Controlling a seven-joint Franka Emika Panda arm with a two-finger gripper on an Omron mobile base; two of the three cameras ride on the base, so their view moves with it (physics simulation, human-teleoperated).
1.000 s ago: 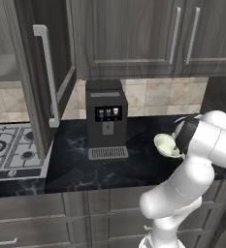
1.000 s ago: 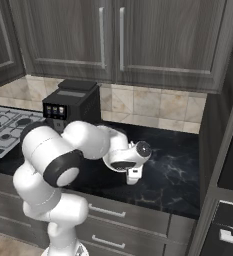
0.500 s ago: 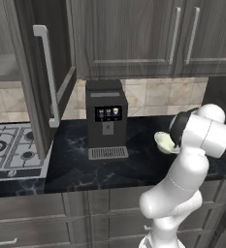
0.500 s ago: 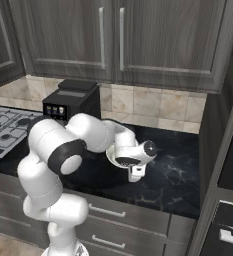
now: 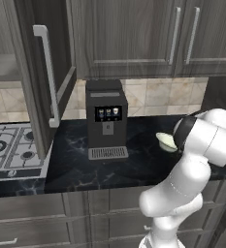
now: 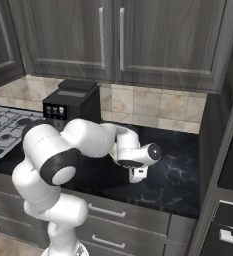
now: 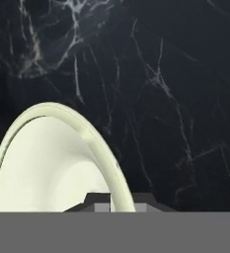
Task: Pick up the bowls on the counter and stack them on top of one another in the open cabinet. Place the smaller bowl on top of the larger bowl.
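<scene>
The smaller bowl (image 7: 52, 163), plain and pale cream, sits low over the black marble-look counter (image 7: 175, 89) at its right-hand stretch, well to the right of the coffee machine (image 5: 106, 118). From the hand view its rim runs right down between the two dark finger tips at the bottom, one tip inside the bowl and one outside, so the gripper (image 7: 117, 203) looks pinched on the bowl's edge. From the left base view only a sliver of that bowl (image 5: 166, 141) peeks out beside the arm's big white elbow, just above the worktop (image 5: 85, 164); whether it touches the stone or hangs a little clear of it, I cannot tell. From the right base view the arm folds forward and the hand (image 6: 137, 173) points down at the counter (image 6: 183, 175), with the bowl hidden behind the wrist. Far to the left, the open cabinet (image 5: 17, 72) stands with its door (image 5: 54, 72) swung out over the steel gas hob (image 5: 10, 150), its grey shelf well apart from the bowl.
</scene>
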